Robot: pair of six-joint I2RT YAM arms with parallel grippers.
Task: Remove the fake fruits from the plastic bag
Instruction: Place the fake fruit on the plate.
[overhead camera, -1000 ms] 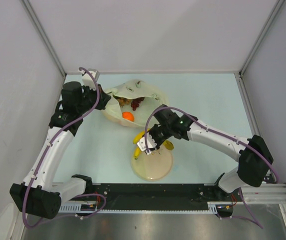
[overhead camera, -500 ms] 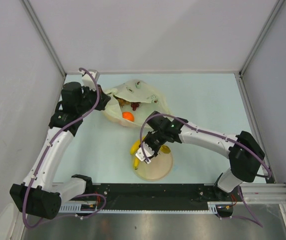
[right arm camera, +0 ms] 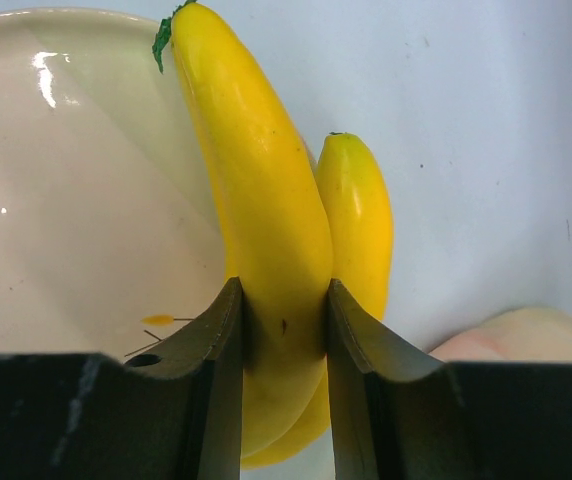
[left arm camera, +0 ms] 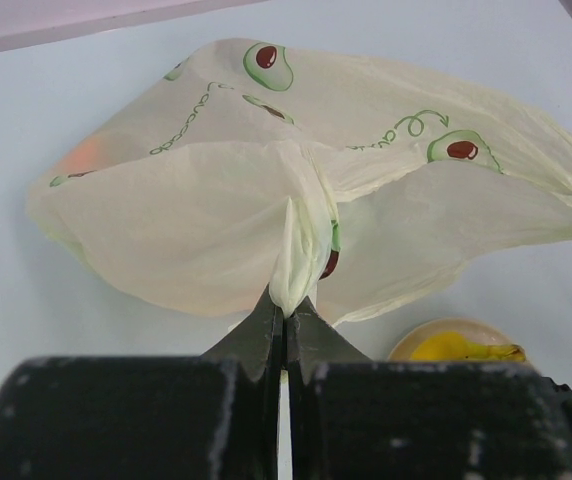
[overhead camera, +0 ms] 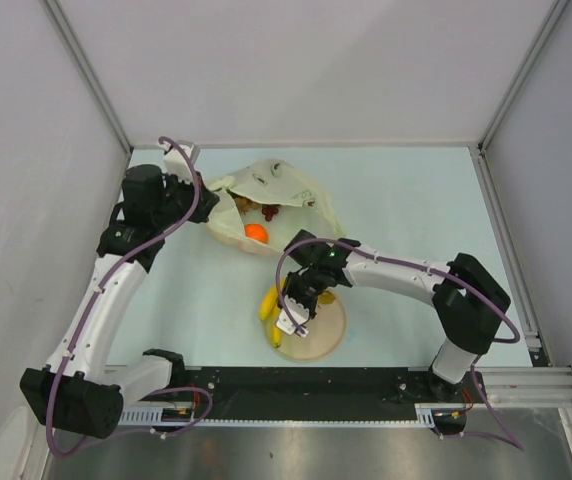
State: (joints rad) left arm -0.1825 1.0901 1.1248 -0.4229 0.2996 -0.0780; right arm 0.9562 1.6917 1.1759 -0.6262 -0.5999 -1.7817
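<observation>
Right tool (right arm camera: 284, 292) astride banana bunch (right arm camera: 266, 180), long axis forward, tip over plate (right arm camera: 66, 200).

Plastic bag (left arm camera: 196, 210): translucent pale yellow-cream, printed with green avocado halves with dark brown pits, plus green script. Banana bunch (right arm camera: 266, 220): glossy yellow, green stem tip at upper left of the right wrist view. Plate (right arm camera: 56, 220): glossy beige. Orange (overhead camera: 255, 232): bright orange, left of centre in the top view. Table (overhead camera: 416, 200): pale blue-green
</observation>
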